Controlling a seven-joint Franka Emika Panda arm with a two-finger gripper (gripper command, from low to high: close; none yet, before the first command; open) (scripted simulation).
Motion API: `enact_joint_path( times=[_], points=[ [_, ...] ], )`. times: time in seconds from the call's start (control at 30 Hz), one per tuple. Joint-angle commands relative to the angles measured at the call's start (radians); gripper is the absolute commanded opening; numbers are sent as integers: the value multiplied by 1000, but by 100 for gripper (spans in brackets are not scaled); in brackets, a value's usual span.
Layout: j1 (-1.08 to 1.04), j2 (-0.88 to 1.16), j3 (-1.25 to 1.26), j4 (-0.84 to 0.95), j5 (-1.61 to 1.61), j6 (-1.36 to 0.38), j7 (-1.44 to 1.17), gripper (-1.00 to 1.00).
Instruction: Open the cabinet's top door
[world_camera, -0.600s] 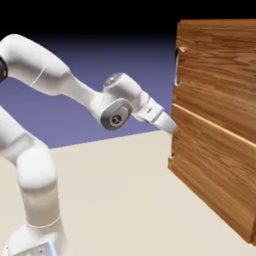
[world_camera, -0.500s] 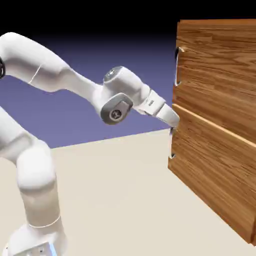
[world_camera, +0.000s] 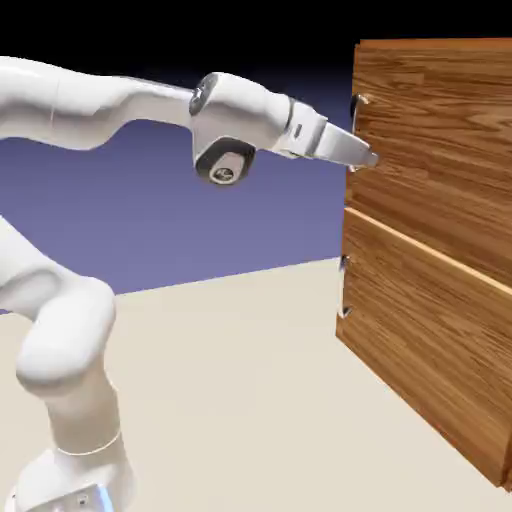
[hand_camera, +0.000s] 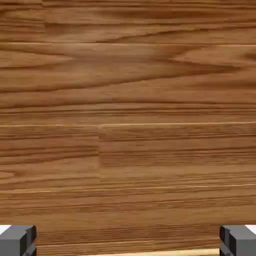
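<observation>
The cabinet (world_camera: 432, 400) of reddish-brown wood stands at the right of the exterior view. Its top door (world_camera: 445, 140) is shut flush, and its small metal handle (world_camera: 355, 104) runs along the panel's left edge. My gripper (world_camera: 368, 157) reaches down to the right, and its tip is at the lower end of that handle, up against the door; I cannot tell whether it touches. In the hand view the top door (hand_camera: 128, 115) fills the picture. The two grey fingertips (hand_camera: 17, 240) sit far apart in the bottom corners, so my gripper (hand_camera: 128, 243) is open with only wood beyond it.
The lower door (world_camera: 430, 320) sits under the top one, with its own small handle (world_camera: 344, 290) on the left edge. The beige floor (world_camera: 250, 400) stretches out in front of the cabinet. My arm's base rises at the lower left.
The hand has risen from the upper end of the lower door's handle to the lower end of the top door's handle. The forearm has swung up to nearly level.
</observation>
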Motion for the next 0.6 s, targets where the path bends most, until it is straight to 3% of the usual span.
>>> enact_joint_path(
  times=[0.0,0.57],
  points=[
    [-20,-6,22,16,44,2,-29,0],
    [-359,-103,389,282,783,40,-513,0]
  ],
)
